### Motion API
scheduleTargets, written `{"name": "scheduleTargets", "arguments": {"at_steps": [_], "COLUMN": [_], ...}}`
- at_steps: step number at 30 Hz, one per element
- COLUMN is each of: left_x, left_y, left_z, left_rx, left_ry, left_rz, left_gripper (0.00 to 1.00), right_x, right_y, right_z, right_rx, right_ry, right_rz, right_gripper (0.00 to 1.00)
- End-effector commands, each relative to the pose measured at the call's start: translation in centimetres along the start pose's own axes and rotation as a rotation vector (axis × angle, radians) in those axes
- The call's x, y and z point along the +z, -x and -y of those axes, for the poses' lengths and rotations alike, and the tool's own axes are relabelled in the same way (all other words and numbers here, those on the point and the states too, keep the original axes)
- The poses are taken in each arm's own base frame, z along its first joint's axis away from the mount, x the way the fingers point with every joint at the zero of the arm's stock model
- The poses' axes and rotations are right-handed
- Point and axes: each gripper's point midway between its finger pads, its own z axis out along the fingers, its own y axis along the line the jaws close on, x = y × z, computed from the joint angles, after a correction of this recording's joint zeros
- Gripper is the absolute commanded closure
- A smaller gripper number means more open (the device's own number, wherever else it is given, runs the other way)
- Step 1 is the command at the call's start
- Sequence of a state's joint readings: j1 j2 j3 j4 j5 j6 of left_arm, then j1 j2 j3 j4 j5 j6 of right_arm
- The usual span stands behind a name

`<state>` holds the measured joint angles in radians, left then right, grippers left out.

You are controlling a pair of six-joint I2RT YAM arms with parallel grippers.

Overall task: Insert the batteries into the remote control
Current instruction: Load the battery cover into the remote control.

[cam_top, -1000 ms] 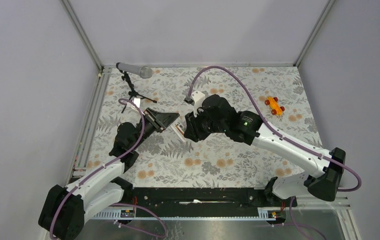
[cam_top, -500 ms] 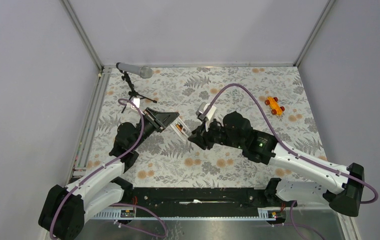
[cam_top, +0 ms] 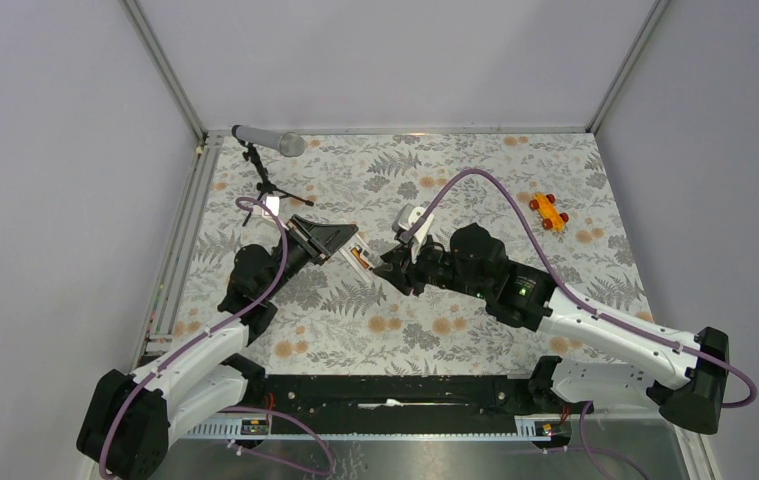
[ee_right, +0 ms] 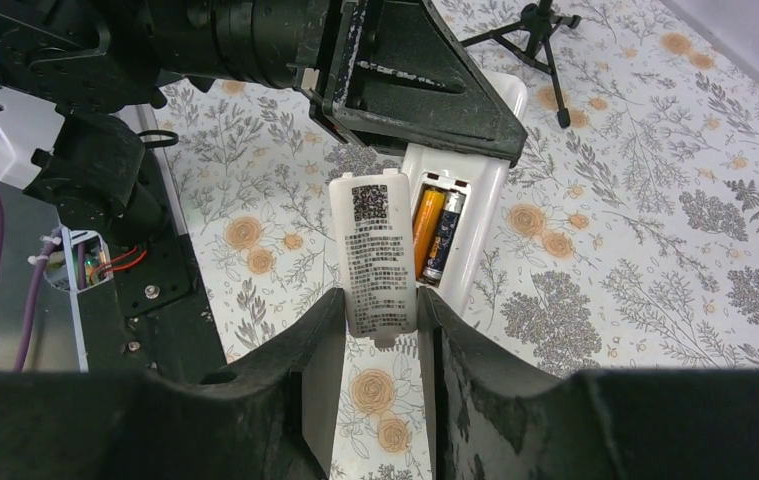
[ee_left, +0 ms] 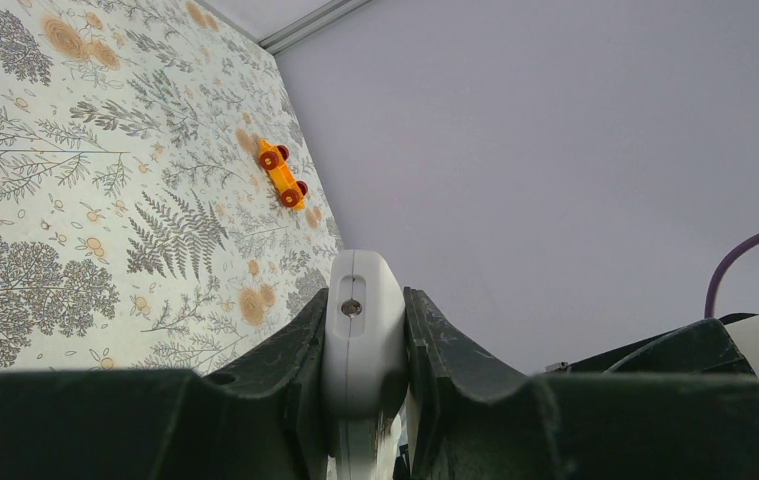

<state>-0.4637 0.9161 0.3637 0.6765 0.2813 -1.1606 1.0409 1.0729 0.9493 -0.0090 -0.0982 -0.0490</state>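
Observation:
My left gripper (ee_left: pixel 363 300) is shut on one end of the white remote control (ee_left: pixel 363 345) and holds it off the table. In the top view the remote control (cam_top: pixel 359 257) sticks out from the left gripper (cam_top: pixel 347 246) toward the right gripper (cam_top: pixel 387 270). The right wrist view shows its open compartment with two batteries (ee_right: pixel 428 232) side by side, one orange, one dark. My right gripper (ee_right: pixel 380 300) is shut on a white cover plate (ee_right: pixel 380 255) printed with text. The plate hangs just left of the compartment, beside the remote control (ee_right: pixel 480 205).
A grey microphone (cam_top: pixel 268 142) on a black tripod (ee_right: pixel 545 20) stands at the far left. An orange toy car (cam_top: pixel 548 211) sits at the far right, also in the left wrist view as the toy car (ee_left: pixel 282 173). A black rail (cam_top: pixel 385 390) runs along the near edge.
The right arm has turned its gripper and raised it a little, still beside the remote. The left arm has held still with the remote.

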Motion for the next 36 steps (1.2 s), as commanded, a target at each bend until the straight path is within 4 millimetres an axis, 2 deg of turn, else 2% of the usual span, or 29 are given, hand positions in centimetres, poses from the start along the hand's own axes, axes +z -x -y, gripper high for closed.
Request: {"name": "scheduleTargets", "arguments": {"at_steps": [1,7,14,19,25,36], "left_x": [0.1,0.1,0.3,0.4,0.2,0.2], "left_y": [0.9,1.0,0.9,0.7,0.7,0.5], "left_z": [1.8,1.8,1.2,0.6,0.6,0.7], "left_rx": [0.021,0.018,0.009,0.012,0.033,0.049], "left_ry": [-0.075,-0.072,-0.026,0.012,0.018,0.01], "left_rz": [0.045,0.048,0.034,0.019,0.018,0.007], "left_gripper": [1.0,1.0,1.0,1.0,1.0,1.0], "right_x": [-0.3,0.6,1.4,2.1,3.0,3.6], "right_y": [2.1,0.7,-0.3,-1.0,-2.7,-3.7], "right_z": [0.1,0.9,0.5,0.8,1.0,1.3], "right_rx": [-0.023,0.104,0.237,0.26,0.282,0.312], "right_ry": [-0.017,-0.088,-0.135,-0.168,-0.205,-0.246], "right_rz": [0.063,-0.099,-0.26,-0.349,-0.469,-0.539], "right_gripper": [0.61,0.6,0.6,0.61,0.62,0.61]}}
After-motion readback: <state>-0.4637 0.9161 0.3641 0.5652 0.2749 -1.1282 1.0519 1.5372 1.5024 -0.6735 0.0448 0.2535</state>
